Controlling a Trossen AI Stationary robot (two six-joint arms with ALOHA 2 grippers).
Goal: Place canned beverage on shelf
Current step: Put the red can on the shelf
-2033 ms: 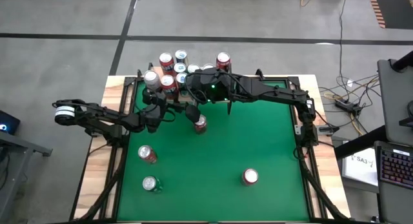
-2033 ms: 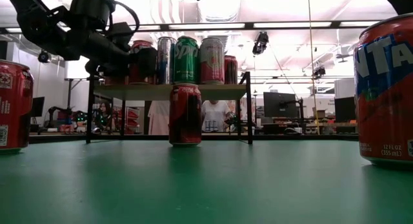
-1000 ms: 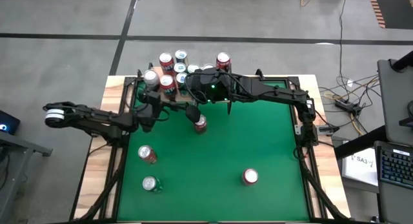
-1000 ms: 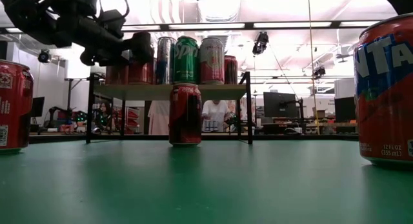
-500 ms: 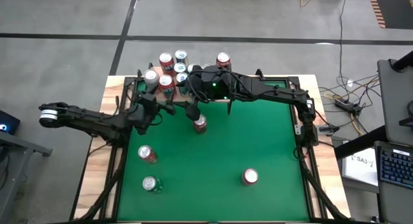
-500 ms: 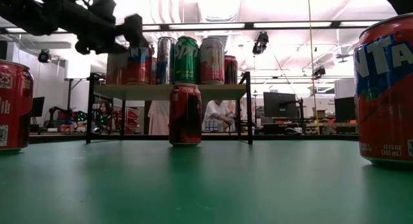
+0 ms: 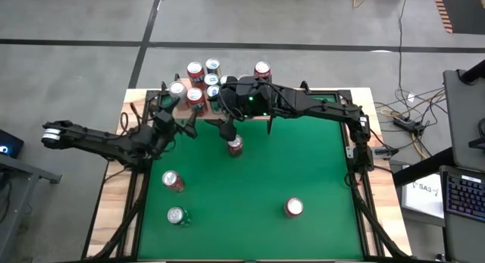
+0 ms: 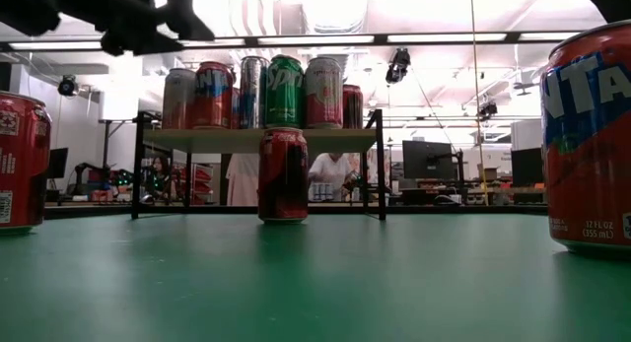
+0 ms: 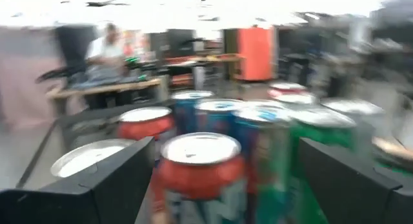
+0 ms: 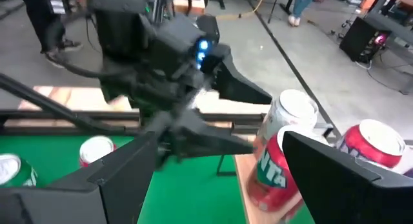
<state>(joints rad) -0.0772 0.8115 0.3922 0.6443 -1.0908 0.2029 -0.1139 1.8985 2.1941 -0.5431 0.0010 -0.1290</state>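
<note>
Several cans (image 7: 195, 70) already crowd the shelf (image 8: 258, 138) at the counter's (image 7: 303, 164) 12 o'clock edge, so the task looks well along. Four cans are left on the green: one (image 7: 236, 145) just in front of the shelf, two (image 7: 173, 181) toward 8 o'clock and one (image 7: 293, 208) toward 5 o'clock. The left pincer (image 7: 168, 120) stands wide open and empty beside the shelf's 9 o'clock end, and the right pincer (image 7: 225, 130), also spread with nothing in it, is held high at the shelf's front, the nearest can probably the next to go up.
</note>
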